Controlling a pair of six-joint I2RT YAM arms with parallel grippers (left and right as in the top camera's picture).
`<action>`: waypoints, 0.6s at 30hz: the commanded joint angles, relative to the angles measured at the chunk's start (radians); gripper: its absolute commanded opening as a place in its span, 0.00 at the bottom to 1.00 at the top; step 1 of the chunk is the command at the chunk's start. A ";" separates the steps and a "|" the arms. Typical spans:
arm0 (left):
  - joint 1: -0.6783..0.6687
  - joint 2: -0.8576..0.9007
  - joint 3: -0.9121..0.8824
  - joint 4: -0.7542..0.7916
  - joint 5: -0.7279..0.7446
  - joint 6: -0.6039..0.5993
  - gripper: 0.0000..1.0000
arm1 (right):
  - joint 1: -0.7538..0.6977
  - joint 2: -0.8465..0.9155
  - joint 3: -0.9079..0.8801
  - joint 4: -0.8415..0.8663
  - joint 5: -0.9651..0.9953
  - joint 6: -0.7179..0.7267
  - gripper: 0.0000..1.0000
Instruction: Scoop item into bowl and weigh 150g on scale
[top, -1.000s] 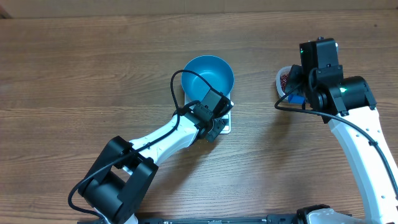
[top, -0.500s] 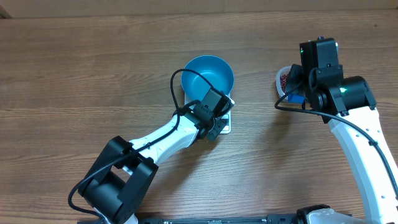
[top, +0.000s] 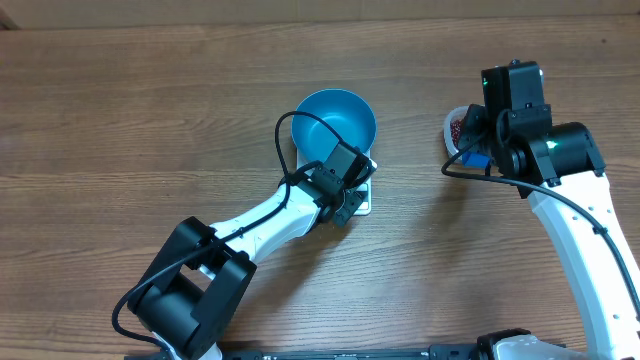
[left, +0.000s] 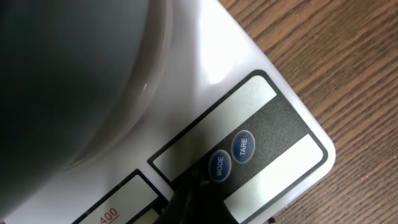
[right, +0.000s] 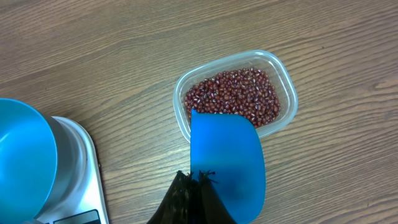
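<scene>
Little is done yet: the bowl (top: 335, 118) looks empty on the scale (left: 249, 87), near the middle of the table (top: 150, 100). The left gripper (left: 189, 194), pinched shut and holding nothing, is at the scale's buttons (left: 242, 146). The right gripper (right: 194, 182), clamped on the scoop (right: 227, 158), hovers over the beans (right: 233, 96) in their tub (right: 283, 71), nearer the right edge. All the scooping is left.

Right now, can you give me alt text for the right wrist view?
The right gripper holds a blue scoop over the near rim of a clear tub of red-brown beans. At left, the blue bowl sits on the white scale.
</scene>
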 joint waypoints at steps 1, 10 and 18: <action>0.003 0.019 -0.007 0.011 0.012 0.013 0.04 | 0.004 -0.009 0.034 0.003 -0.002 0.004 0.04; 0.004 0.023 -0.007 0.019 0.012 0.016 0.04 | 0.004 -0.009 0.034 0.002 -0.002 0.004 0.04; 0.004 0.023 -0.007 0.010 0.012 0.016 0.04 | 0.004 -0.009 0.034 -0.008 -0.002 0.004 0.04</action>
